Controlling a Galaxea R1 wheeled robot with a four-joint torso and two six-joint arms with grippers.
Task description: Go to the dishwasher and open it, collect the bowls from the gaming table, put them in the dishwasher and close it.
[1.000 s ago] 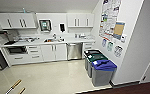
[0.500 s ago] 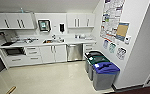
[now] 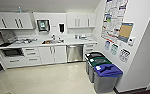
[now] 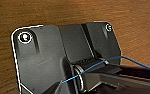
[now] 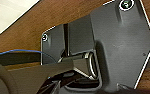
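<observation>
Kitchenette observed from the head view. White cabinets (image 3: 31, 56) and countertop (image 3: 73, 42) span the far wall. Three lidded bins (image 3: 104, 76) stand in a row along the right wall, beneath posters (image 3: 114, 18). The dishwasher (image 3: 74, 53), steel-fronted and closed, sits under the counter just right of the sink (image 3: 49, 42). Whether either claw is apart or together cannot be told.

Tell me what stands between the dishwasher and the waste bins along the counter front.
In the head view, a white drawer stack sits between the dishwasher and the waste bins.
</observation>
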